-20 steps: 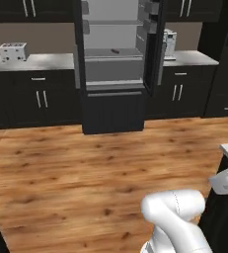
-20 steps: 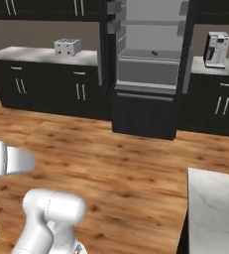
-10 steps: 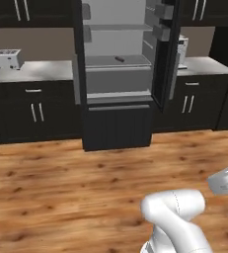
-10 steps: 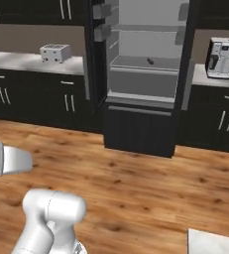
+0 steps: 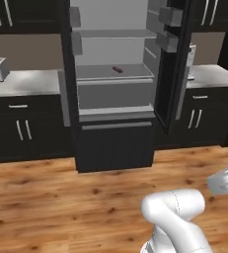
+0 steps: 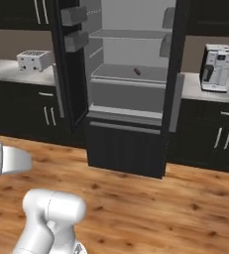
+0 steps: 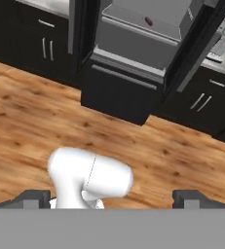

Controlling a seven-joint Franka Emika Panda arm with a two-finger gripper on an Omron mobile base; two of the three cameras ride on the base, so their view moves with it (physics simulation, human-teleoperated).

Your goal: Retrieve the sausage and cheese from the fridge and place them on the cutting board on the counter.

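The sausage (image 5: 117, 69) lies on a shelf in the fridge (image 5: 115, 94), between counters.

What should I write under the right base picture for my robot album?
Open fridge with a sausage on its shelf, toaster and coffee machine on either side.

Sausage (image 6: 137, 71) lies on open fridge (image 6: 126, 89) shelf.

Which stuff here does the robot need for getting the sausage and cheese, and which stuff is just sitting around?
For the job:
- fridge, doors open
- sausage on a fridge shelf
- gripper, open and empty

Just sitting around:
- toaster on the left countertop
- coffee machine on the right countertop
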